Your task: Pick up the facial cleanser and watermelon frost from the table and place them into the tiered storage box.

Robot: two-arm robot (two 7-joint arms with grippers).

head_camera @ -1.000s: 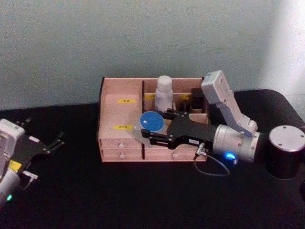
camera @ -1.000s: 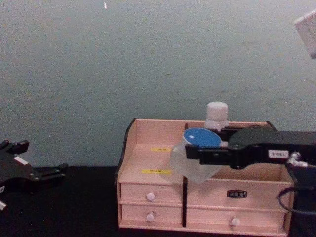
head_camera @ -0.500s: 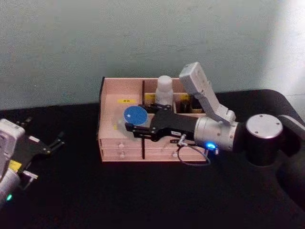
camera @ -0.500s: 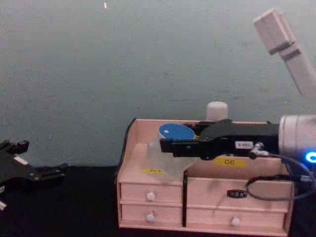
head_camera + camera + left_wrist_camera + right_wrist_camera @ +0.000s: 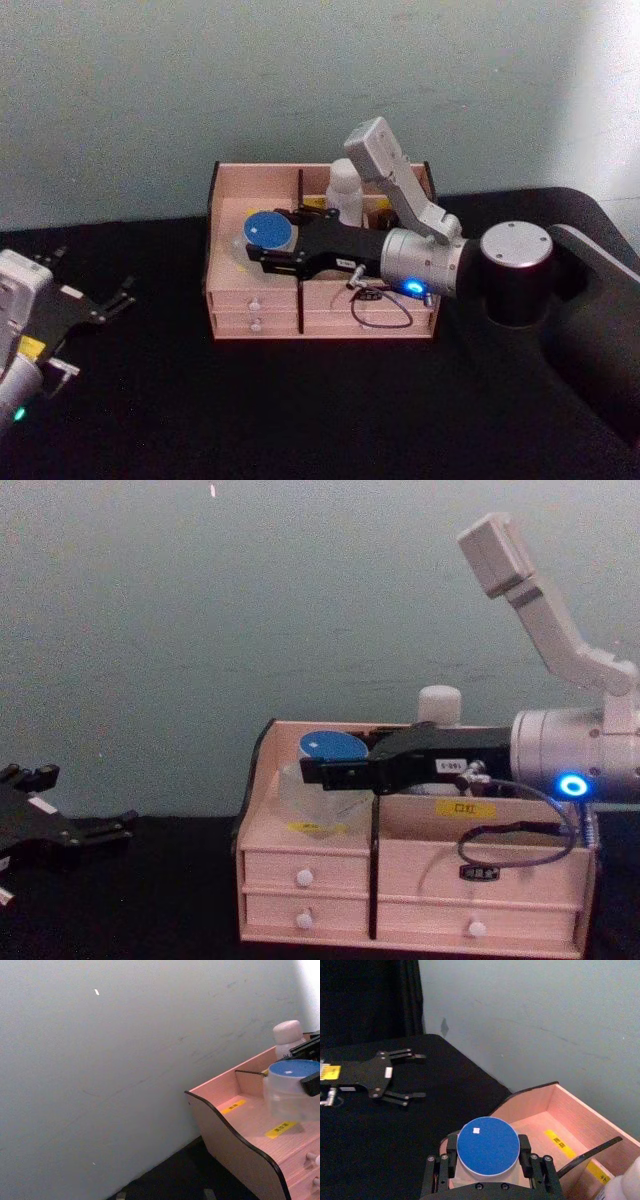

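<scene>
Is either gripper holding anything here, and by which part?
The right gripper clamps the watermelon frost by the sides of its blue lid, just above the jar body. The left gripper holds nothing.

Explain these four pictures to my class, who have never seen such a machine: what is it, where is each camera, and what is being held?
It is a robot with two arms ending in grippers. One camera looks down from its head, one forward from its chest, and one sits on each wrist. On a black table stands a pink wooden storage box with small drawers. The right gripper holds a squat clear jar with a round blue lid over the box's left section. A tall white bottle stands farther back in the box. The left gripper rests open, away to the left.
</scene>
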